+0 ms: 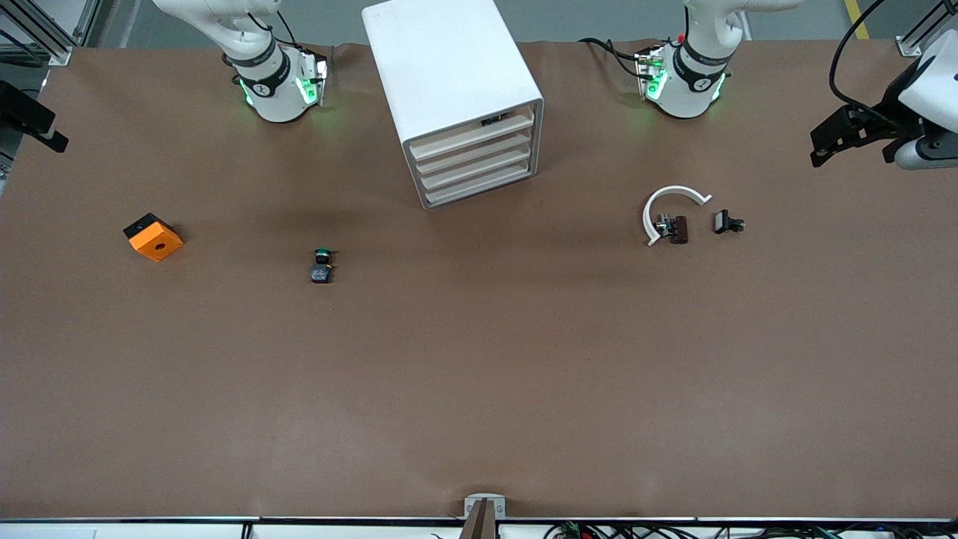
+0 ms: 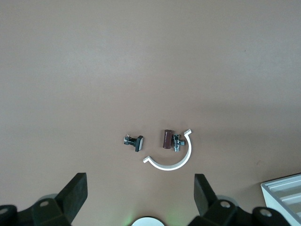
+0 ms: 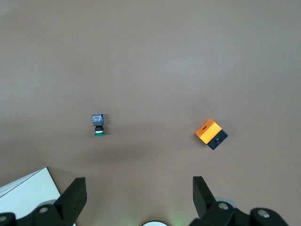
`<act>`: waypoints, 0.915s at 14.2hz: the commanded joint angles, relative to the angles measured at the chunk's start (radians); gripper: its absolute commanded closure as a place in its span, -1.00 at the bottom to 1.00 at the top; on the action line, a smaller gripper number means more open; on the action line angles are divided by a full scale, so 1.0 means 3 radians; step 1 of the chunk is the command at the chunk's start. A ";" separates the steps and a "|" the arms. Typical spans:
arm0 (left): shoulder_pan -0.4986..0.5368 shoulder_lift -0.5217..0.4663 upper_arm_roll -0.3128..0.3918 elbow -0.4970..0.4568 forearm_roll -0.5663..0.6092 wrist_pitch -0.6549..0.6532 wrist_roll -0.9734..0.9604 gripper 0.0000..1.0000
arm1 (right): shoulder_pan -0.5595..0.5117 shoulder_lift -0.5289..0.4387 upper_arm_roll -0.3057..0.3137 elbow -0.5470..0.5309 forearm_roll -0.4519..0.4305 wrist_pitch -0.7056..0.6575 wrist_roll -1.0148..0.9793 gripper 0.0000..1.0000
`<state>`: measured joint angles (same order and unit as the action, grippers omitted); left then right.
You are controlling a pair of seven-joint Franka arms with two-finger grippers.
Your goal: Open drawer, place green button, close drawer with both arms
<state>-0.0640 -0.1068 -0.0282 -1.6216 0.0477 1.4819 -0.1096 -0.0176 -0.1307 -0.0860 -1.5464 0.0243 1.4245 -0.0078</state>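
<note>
Both arms wait at their bases, left gripper [image 2: 138, 190] and right gripper [image 3: 136, 190] spread, empty; all four drawers [image 1: 473, 163] closed; green-capped button [image 1: 322, 266], about eight o'clock from the cabinet [image 1: 449, 75], is tiny and could squirt from a pinch.

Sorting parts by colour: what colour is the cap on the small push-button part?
Green, on a dark boxy body; the small push-button part shows best in the right wrist view.

Both arms are glossy white with black joint rings. The right arm [image 1: 262, 67] and left arm [image 1: 692, 71] glow green at their bases, with black cables trailing nearby. Each claw has black, wedge-shaped fingers [image 2: 75, 195] on dark mounts with silver screws.
</note>
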 commanded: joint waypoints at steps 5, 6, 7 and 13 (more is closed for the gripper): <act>-0.0027 0.0182 0.0012 0.0240 0.0061 -0.0087 0.0038 -1.00 | -0.0008 -0.0050 0.0011 0.0000 0.0006 0.0002 0.0011 -1.00; -0.0022 0.0258 0.0017 0.0281 0.0061 -0.0087 0.0038 -1.00 | -0.0008 -0.0040 0.0011 0.0005 0.0011 -0.0008 0.0006 -1.00; -0.0017 0.0325 0.0012 0.0292 0.0056 -0.0082 0.0043 -1.00 | 0.0002 -0.0010 0.0011 0.0092 0.0006 -0.0024 0.0011 -1.00; -0.0073 0.0892 0.0007 0.0267 0.0005 0.0168 -0.0043 -1.00 | -0.0013 0.0154 0.0000 0.0123 0.0011 -0.0003 0.0021 -1.00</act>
<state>-0.0692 0.0898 -0.0284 -1.5752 0.0484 1.5194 -0.1113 -0.0175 -0.1073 -0.0876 -1.5301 0.0243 1.4255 -0.0044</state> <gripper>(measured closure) 0.000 0.000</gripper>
